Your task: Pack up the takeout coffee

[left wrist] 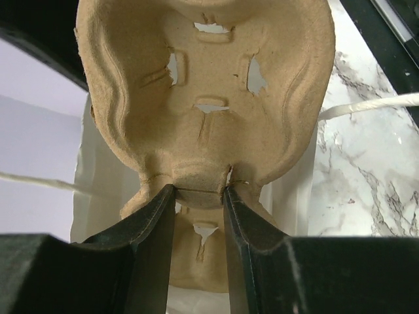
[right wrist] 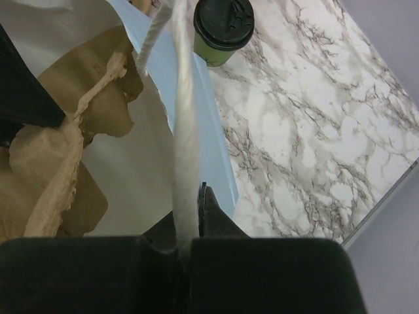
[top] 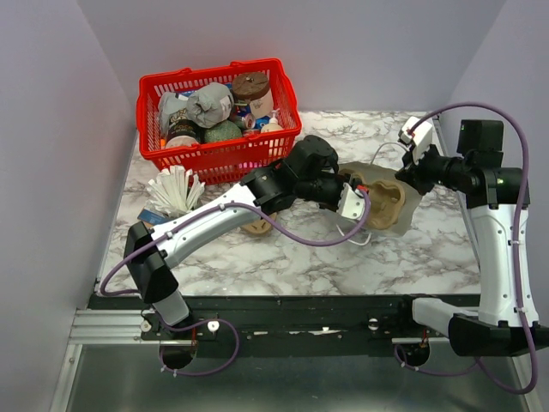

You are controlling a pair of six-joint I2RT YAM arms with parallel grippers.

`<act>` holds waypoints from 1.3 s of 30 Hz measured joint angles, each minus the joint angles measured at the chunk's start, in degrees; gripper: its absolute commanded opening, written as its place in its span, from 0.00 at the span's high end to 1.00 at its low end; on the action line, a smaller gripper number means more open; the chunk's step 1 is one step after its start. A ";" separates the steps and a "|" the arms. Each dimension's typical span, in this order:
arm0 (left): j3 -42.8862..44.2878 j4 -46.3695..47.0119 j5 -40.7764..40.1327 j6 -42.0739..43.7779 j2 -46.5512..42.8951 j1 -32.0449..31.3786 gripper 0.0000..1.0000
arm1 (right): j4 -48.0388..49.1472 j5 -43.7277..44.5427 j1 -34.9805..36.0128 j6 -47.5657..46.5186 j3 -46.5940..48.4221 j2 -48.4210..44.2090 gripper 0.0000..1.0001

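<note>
While the left gripper [left wrist: 200, 190] holds a cardboard cup carrier [left wrist: 209, 85] in the mouth of a white paper bag [right wrist: 141, 163], its jaws part-open and clamped on a raised ridge across the carrier's middle, the coffee cup [right wrist: 219, 55] waits outside, standing upright on the marble table [right wrist: 308, 131] with its black lid [right wrist: 224, 19] on. The right gripper [right wrist: 191, 212] is pinched fully closed on the bag's cord handle, holding that side up. Seen from the right wrist, the cup stands just beyond the bag's far wall, away from the right gripper and toward the left arm's side of the table. From above it cannot be picked out, and it is probably hidden beneath the left arm [top: 223, 215]. The cup's long axis is vertical, so a grasp would likely come from the side, around the green wall below the lid. On that reading the left arm is the nearer one, but it is occupied by the carrier, and the right is needed on the bag. The carrier would have to be seated and let go before either could reach for the cup, which is not yet packed
</note>
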 measured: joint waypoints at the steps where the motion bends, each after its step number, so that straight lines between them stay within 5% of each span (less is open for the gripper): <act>1: 0.04 -0.28 -0.07 0.42 0.15 -0.17 1.00 | 0.02 0.00 0.00 0.26 0.00 0.07 1.00; 20: 3.91 -1.46 -11.04 3.69 7.65 -4.13 1.00 | 0.17 -1.18 2.25 1.36 0.46 -0.22 1.00; 39: 20.55 -20.98 -22.12 9.42 12.70 -7.50 1.00 | -0.26 2.95 2.89 2.54 3.19 2.40 0.99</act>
